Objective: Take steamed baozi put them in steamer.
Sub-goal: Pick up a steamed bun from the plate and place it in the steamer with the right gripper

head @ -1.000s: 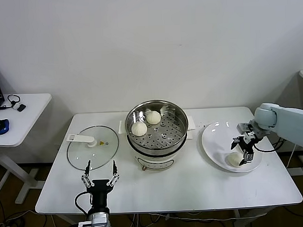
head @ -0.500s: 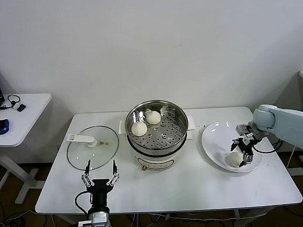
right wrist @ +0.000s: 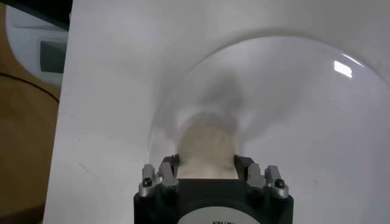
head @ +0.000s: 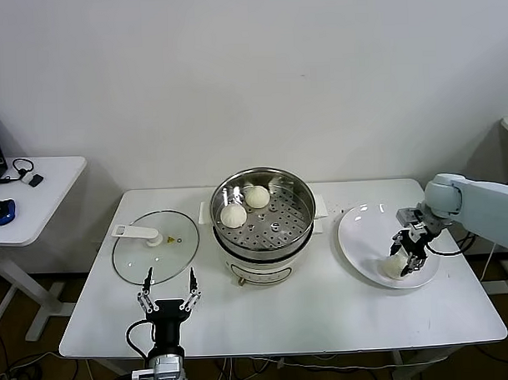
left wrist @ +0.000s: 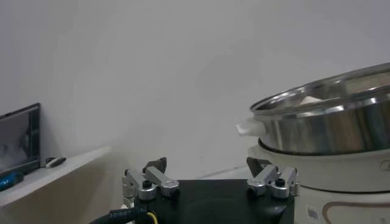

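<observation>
Head view: my right end effector [head: 406,259] sits at right of frame over the white plate [head: 360,232], fingers closed against the sides of one steamed baozi [head: 395,267] resting on the plate. Right wrist view shows that bun [right wrist: 206,149] wedged between both fingers. Two more baozi [head: 233,216] [head: 256,197] lie inside the steamer [head: 299,237] at frame centre. Glass lid [head: 152,246] lies flat on the desk [head: 325,312], left of the steamer. My left end effector [head: 169,301] is parked at lower left, fingers spread, holding nothing.
</observation>
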You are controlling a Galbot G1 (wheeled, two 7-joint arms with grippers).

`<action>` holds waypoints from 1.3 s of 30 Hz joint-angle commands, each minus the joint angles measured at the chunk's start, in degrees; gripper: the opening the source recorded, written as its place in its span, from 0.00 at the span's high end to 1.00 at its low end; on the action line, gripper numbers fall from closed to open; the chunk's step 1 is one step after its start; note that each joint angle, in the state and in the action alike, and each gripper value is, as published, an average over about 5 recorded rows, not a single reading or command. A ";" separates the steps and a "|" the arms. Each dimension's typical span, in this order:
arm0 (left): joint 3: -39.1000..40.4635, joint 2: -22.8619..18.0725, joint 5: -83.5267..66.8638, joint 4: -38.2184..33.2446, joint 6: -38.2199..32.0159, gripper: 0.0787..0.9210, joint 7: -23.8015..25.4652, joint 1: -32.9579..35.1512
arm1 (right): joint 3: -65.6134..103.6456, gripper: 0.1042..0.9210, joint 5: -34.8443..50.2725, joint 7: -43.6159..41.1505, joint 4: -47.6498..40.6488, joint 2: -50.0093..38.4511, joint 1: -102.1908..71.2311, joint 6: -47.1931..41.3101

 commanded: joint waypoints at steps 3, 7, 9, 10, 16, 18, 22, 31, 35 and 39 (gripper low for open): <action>0.18 -2.80 0.10 -0.28 -0.11 0.12 0.01 0.05 | -10.95 0.37 1.52 -0.29 7.16 0.91 15.28 1.98; 0.34 -2.80 0.12 -0.36 -0.08 0.12 0.04 -0.02 | -14.14 0.37 3.58 -0.94 10.79 2.37 22.96 4.23; 0.43 -2.80 0.14 -0.41 -0.06 0.12 0.05 -0.04 | -15.09 0.37 4.44 -1.26 12.38 3.48 26.24 5.75; 0.48 -2.80 0.18 -0.46 -0.03 0.12 0.05 -0.04 | -15.53 0.37 4.91 -1.39 13.09 4.20 27.93 6.57; 0.94 -2.80 0.70 -0.91 -0.10 0.12 -0.02 0.15 | -16.25 0.37 5.58 -0.44 15.85 9.36 35.03 11.73; 0.96 -2.80 0.69 -1.03 -0.12 0.12 -0.05 0.22 | -16.24 0.37 4.74 0.91 17.21 10.80 36.71 13.68; 0.92 -2.80 0.58 -1.29 -0.15 0.12 -0.08 0.36 | -15.71 0.38 3.75 4.81 20.20 13.86 38.53 18.69; 0.81 -2.80 0.50 -1.64 -0.16 0.12 -0.45 0.47 | -13.80 0.38 2.85 10.71 22.19 20.55 35.93 29.82; 0.61 -2.80 0.46 -1.57 -0.18 0.12 -0.58 0.43 | -13.14 0.38 -0.09 13.05 20.10 23.51 32.69 34.84; 0.47 -2.80 0.42 -1.53 -0.13 0.12 -0.58 0.40 | -12.71 0.38 -3.18 14.22 16.83 26.53 29.59 38.98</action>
